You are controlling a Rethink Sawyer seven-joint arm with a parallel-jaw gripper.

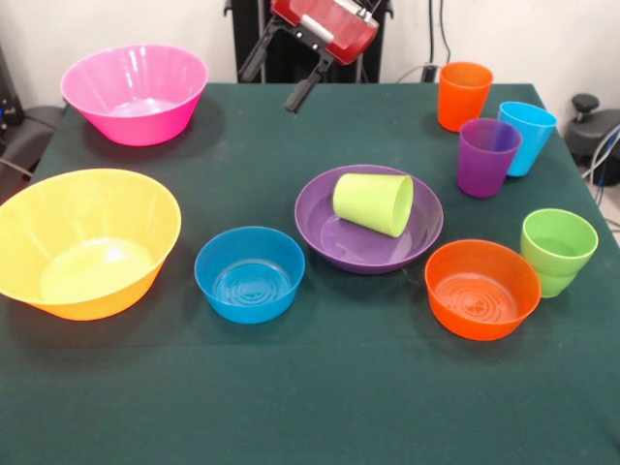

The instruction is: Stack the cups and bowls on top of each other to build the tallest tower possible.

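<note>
Righting the lime-yellow cup (373,202) appears to be the step in hand, since it lies tipped on its side inside the wide purple bowl (368,237), its mouth turned toward three o'clock and its base toward nine o'clock, so no tower has yet been built. The gripper (288,73) hangs above the worktop (320,387) at eleven o'clock from that bowl, well apart from it, with its two dark fingers spread and nothing held between them. A good grasp would probably be taken across the cup's tapered wall rather than at its rim, and the cup would best be set upside down in the bowl's flat middle, so that a broad base is offered to the next piece. The small blue bowl (249,273), just beside the purple bowl at eight o'clock, could then be placed on it. The small orange bowl (481,288) sits near the purple bowl at four o'clock, with a green cup (557,250) touching or nearly touching its right side. The purple cup (487,156), light blue cup (526,137) and orange cup (463,95) are clustered at two o'clock, near enough for a descending arm to brush them. The pink bowl (134,92) and yellow-orange bowl (85,241) stand well apart at ten and nine o'clock.
</note>
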